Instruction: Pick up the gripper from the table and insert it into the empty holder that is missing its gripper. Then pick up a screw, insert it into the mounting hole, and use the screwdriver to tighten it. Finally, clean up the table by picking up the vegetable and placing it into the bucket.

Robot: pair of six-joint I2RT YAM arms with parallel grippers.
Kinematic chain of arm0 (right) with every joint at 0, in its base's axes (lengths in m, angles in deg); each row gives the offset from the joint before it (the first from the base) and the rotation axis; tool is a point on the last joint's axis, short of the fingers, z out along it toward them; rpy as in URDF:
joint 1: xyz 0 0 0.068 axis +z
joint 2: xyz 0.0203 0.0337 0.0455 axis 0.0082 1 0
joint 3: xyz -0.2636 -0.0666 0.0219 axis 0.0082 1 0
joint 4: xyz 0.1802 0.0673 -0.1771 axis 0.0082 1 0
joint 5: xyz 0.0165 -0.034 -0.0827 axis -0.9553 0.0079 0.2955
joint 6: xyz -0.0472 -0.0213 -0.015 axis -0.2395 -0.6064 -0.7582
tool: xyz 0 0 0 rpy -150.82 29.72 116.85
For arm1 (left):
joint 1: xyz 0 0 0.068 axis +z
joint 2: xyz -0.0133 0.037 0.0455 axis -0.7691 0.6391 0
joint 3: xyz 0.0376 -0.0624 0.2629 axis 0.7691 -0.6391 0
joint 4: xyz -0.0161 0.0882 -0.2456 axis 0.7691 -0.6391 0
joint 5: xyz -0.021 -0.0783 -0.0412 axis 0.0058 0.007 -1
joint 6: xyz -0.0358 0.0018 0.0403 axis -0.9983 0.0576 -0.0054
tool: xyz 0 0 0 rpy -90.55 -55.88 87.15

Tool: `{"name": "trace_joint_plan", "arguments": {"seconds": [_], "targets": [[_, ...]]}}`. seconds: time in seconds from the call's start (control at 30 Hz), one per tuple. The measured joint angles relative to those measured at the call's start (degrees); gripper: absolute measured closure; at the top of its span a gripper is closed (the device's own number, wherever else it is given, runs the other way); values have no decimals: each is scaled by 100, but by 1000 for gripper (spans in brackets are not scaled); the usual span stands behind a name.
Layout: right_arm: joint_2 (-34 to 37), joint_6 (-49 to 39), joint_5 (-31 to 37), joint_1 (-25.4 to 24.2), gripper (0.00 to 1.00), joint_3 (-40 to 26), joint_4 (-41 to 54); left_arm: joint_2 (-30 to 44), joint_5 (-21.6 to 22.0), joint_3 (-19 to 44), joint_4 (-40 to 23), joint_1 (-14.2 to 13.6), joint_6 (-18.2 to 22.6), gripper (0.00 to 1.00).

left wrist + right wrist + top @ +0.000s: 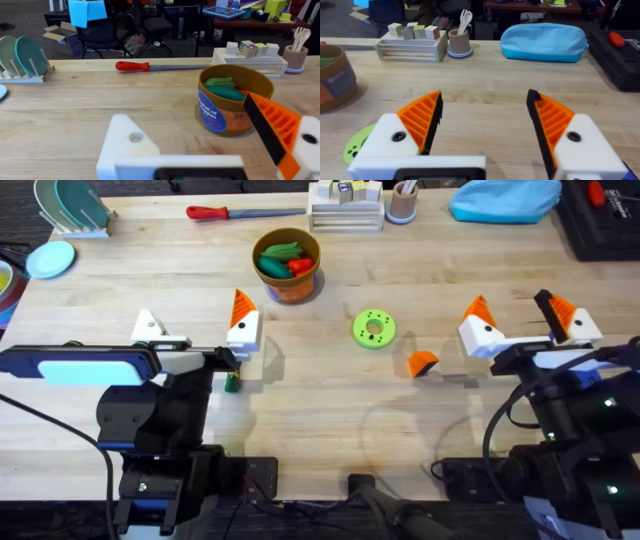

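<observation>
- The loose orange gripper (422, 363) lies on the table (320, 410), just inward of the right gripper (522, 327), nearer that arm.
- Right gripper is spread wide, holding nothing.
- Left gripper (197, 332) is spread too; its empty holder (129, 145) lacks a tip.
- The bucket (288, 265), beyond, holds toy vegetables.

Office lab | wooden table (330, 395); background chairs (100, 30) (desks too)

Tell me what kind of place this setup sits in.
Probably a robotics lab or shared office workshop. The wooden table holds staged practice props like the bucket of toy veggies and a dish rack, and behind it stand office chairs and cluttered desks.
</observation>
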Motion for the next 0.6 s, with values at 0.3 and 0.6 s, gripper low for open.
{"name": "trace_joint_plan", "arguments": {"seconds": [0.3,0.6], "targets": [[0,0,4,0,9,-11,75,2,0,0,2,0,0,8],[0,56,0,0,10,-21,41,2,-2,56,-254,0,-182,9]]}}
